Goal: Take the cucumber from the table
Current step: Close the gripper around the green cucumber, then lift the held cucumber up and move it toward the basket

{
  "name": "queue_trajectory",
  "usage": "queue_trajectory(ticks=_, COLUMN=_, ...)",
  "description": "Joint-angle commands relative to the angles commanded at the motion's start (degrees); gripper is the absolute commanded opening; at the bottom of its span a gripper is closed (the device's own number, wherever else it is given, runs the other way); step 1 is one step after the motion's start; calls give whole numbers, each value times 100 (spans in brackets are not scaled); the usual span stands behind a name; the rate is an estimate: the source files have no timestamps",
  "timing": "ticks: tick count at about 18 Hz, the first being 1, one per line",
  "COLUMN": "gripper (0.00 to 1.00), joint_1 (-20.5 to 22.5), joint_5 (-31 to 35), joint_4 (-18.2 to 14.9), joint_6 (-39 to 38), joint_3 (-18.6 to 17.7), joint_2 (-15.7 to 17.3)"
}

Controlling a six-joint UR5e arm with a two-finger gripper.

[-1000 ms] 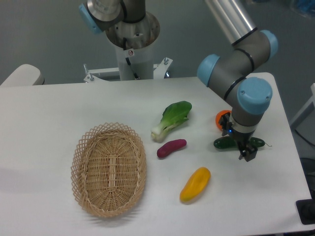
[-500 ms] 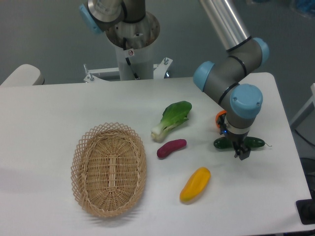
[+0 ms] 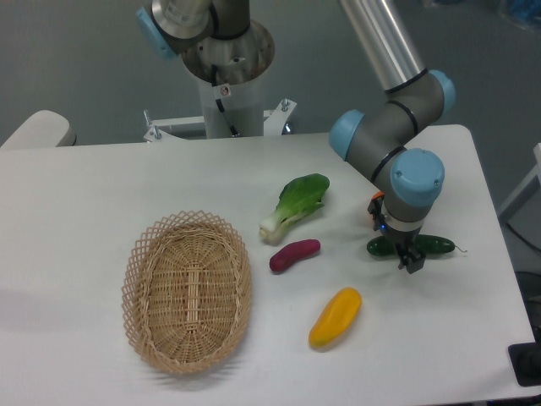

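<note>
The cucumber (image 3: 438, 245) is dark green and glossy and lies flat on the white table (image 3: 101, 186) at the right. My gripper (image 3: 407, 254) is right over its middle, pointing down, with the fingers astride it. One dark finger (image 3: 412, 261) shows on the near side; the other shows beside the wrist, next to the orange object. The jaws look open and the cucumber still rests on the table. The wrist hides the cucumber's middle, so only its two ends show.
An orange object (image 3: 376, 205) sits just behind the wrist. A bok choy (image 3: 296, 203), a purple vegetable (image 3: 294, 255) and a yellow pepper (image 3: 335, 317) lie mid-table. A wicker basket (image 3: 187, 291) stands at the left. The table's right edge is close to the cucumber.
The wrist and gripper have shifted a little to the left and settled over the cucumber's middle. The cucumber has not moved.
</note>
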Motion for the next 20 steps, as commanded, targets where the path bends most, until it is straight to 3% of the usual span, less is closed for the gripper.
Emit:
queue_trajectory(ticks=3, gripper=34, joint_1=9, joint_5=0, joint_4=-9, joint_6=9, joint_3=26, joint_2=0)
queue_trajectory(ticks=6, gripper=18, joint_1=18, joint_5=9, joint_4=-26, joint_6=-9, joint_3=70, joint_2=0)
queue_trajectory(ticks=10, gripper=17, joint_1=18, joint_5=9, joint_4=-35, joint_6=-18, joint_3=114, joint_2=17)
queue_trajectory(ticks=14, gripper=17, joint_1=-26, joint_5=-35, joint_4=-132, joint_6=-35, joint_3=500, joint_2=149)
queue_trajectory(ticks=17, gripper=17, joint_1=-175, joint_5=-166, joint_4=-438, joint_6=-157, joint_3=834, joint_2=298)
queue_trajectory(ticks=20, gripper=17, joint_1=-359, joint_5=-263, joint_4=-1000, joint_6=-578, joint_3=1194, joint_2=439)
